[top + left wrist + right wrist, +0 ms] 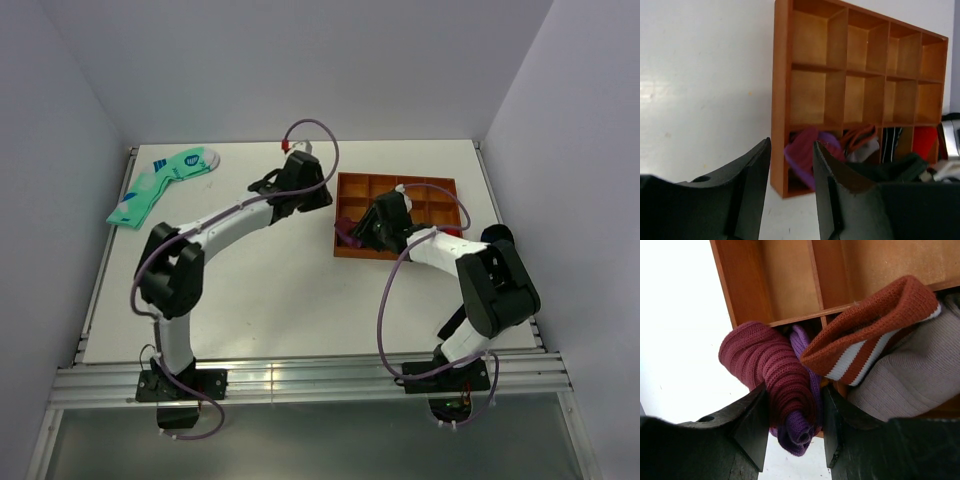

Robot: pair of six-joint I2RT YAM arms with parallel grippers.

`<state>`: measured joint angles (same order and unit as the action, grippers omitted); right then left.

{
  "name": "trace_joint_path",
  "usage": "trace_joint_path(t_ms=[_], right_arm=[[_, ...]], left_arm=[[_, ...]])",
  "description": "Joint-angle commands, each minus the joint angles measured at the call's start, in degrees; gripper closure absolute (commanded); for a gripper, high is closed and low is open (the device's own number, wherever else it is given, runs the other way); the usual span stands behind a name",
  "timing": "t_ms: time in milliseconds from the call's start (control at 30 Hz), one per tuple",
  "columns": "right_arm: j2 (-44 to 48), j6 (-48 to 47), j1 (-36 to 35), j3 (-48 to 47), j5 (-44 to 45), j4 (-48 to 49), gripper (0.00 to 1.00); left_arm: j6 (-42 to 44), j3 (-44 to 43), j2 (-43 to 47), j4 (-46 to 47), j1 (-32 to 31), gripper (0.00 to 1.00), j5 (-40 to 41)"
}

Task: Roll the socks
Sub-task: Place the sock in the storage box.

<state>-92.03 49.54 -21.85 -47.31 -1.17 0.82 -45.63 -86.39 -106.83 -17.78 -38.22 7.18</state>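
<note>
The right gripper [794, 390] clamps the socks [774, 371] between its two black fingers, both pads pressed against the knit, at the near left corner of an orange-brown wooden divider tray [740, 280]. The socks are a tight bundle of ribbed maroon-red knit, wound in thick folds, with a purple section curling out beneath and behind the maroon. From the right wrist camera the bundle bulges out of the corner compartment and over the tray's edge towards the white table [280, 290]. In the next compartment to the right lies a second sock [865, 335], its rust-coloured cuff banded with white and its body a grey-beige knit, touching the purple part of the bundle. From above, the right arm reaches in from the right and largely covers that corner, so only a dark maroon and purple patch of the socks [347, 236] shows at the tray's rim [350, 180]. The left gripper [791, 150] hangs off the tray's left side with its fingers partly parted and nothing between them; through the gap its camera sees the maroon and purple bundle [805, 150] in the corner cell. At the far left corner of the table lie mint-green socks [160, 185] printed with blue marks too small to read.
</note>
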Motion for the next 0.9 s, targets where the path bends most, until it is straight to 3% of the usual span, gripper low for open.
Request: trace_joint_path(t_ms=[0, 233, 700, 867], right_arm=[[-3.33, -4.53, 0.75, 0.47, 1.43, -11.01, 1.00], [-2.81, -7.52, 2.95, -0.68, -0.05, -14.35, 1.00], [-5.53, -9.99, 4.09, -2.26, -0.06, -18.40, 1.00], [-5.88, -10.34, 4.27, -2.52, -0.15, -19.36, 1.00]], left_arm=[[4.05, -7.37, -5.92, 2.05, -0.54, 0.55, 3.27], [8.01, -13.45, -15.68, 4.50, -0.46, 0.53, 5.13], [9.15, -16.53, -22.19, 11.98, -0.37, 0.51, 2.58], [8.36, -20.48, -26.32, 9.52, -0.37, 0.52, 3.72]])
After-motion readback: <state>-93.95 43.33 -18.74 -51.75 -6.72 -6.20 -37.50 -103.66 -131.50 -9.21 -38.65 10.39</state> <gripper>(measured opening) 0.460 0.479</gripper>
